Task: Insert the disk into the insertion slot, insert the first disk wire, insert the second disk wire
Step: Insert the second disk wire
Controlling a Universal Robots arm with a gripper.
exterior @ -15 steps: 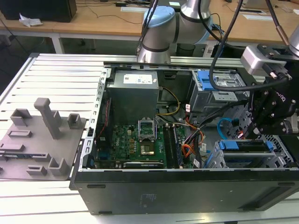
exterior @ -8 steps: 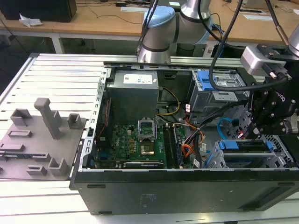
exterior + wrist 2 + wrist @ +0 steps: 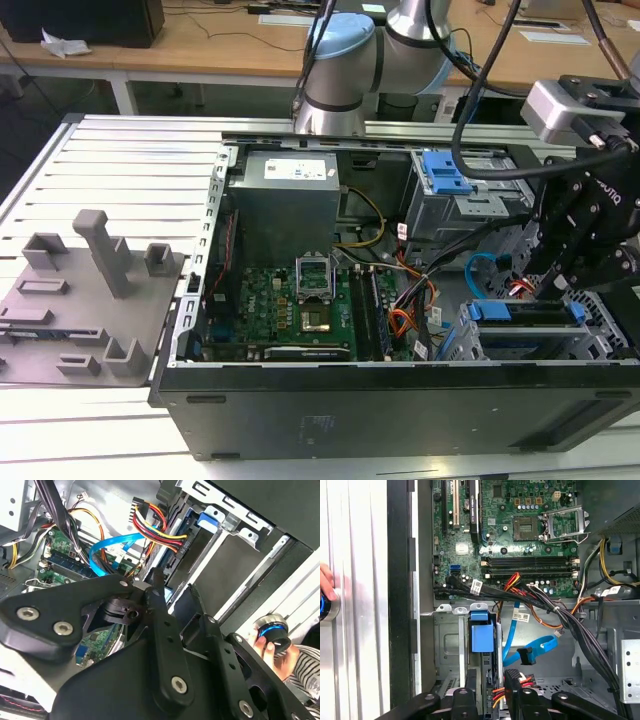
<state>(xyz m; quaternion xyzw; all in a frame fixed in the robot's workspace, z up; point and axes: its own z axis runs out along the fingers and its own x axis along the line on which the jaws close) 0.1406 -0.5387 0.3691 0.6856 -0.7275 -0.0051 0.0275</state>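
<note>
Claw (image 3: 173, 582) hangs spread, its two black fingers (image 3: 163, 630) apart with nothing between them, tips hovering close over the rear end of the disk (image 3: 525, 312). It sits at the exterior view's right, just above the insertion slot (image 3: 520, 345), the silver perforated cage in the lower right corner of the computer case (image 3: 330, 410). The disk stands on edge inside that slot, its blue carrier (image 3: 481, 632) showing along the cage's top. Near the claw, the first disk wire (image 3: 160, 527), a bundle of red, yellow and black strands, ends in a black plug (image 3: 181, 542) that rests against the disk's end; whether it is pushed fully home I cannot tell. The second disk wire (image 3: 536, 644), a flat light-blue cable, loops over the case floor near the slot, and its black end connector (image 3: 525, 655) lies apart from the disk. Farther out, the green motherboard (image 3: 300, 300) takes the middle of the case, and a taller grey cage (image 3: 450, 212) with a blue latch (image 3: 445, 175) stands behind the slot, higher in the exterior view. A grey fixture plate (image 3: 90, 290) lies at the exterior view's left. In the second wrist view a person's hand (image 3: 282, 657) holds a round knob (image 3: 272, 632) with a blue ring, outside the case.
</note>
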